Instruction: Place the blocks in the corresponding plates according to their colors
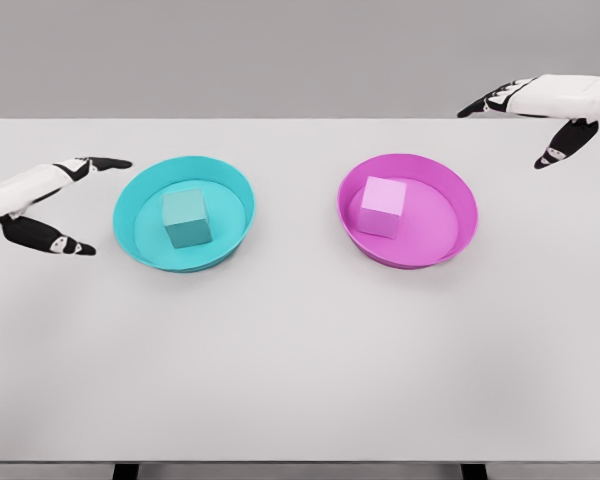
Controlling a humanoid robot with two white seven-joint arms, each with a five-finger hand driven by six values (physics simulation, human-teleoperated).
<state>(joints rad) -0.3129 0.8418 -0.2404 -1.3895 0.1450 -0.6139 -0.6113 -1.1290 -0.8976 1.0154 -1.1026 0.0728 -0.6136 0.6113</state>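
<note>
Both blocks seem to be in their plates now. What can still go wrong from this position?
Little remains, but two risks show.
1. The left hand is open and close beside the cyan plate. A careless retreat might nudge its rim and shift the cyan block.
2. The pink block sits off-centre, towards the left wall of the pink plate. A bump to the table could slide it against that wall. The right hand is open and farther off, so it threatens less.

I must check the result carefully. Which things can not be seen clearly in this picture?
- Head view: cyan block underside, hidden in cyan plate.
- Pink block underside, hidden in pink plate.
- Left hand and right hand: arms cut by picture edges.
</note>
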